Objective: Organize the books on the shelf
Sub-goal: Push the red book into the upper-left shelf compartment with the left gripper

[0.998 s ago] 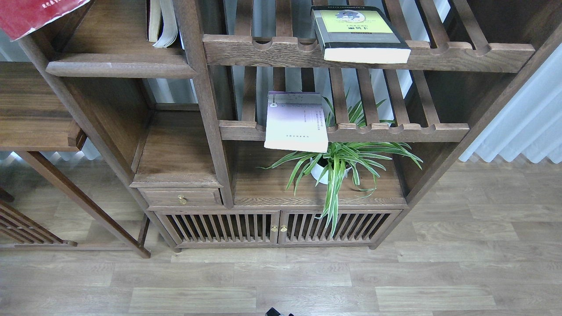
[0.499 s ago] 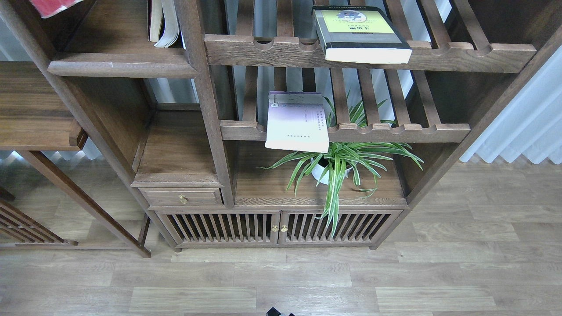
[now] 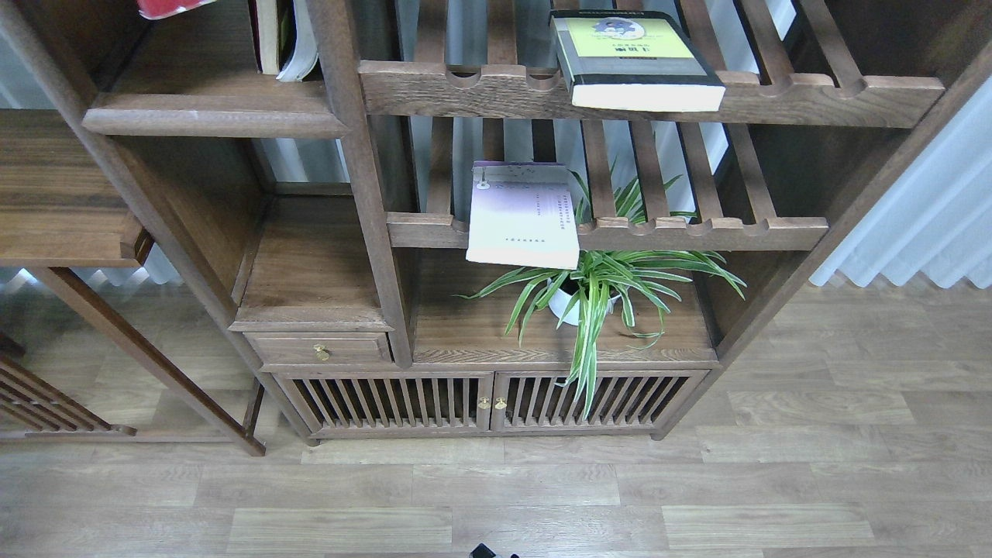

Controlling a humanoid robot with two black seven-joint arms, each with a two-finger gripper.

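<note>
— What carries the books here?

— A dark wooden bookcase (image 3: 364,194) standing on a pale plank floor (image 3: 697,480); at its upper left there is a solid shelf (image 3: 209,108) with a thick rounded front lip; some books (image 3: 283,39) stand upright at its right end, and a red book (image 3: 164,8) shows only a corner at the top edge.

— And the slatted racks?

— The upper rack (image 3: 814,97) carries a thick black book (image 3: 635,58) with a yellow panel, lying flat over the front rail; the lower rack (image 3: 697,232) carries a pale lavender book (image 3: 523,215), also flat, overhanging its rail; below, a potted plant (image 3: 597,287) stands on the cabinet top (image 3: 465,325).
</note>
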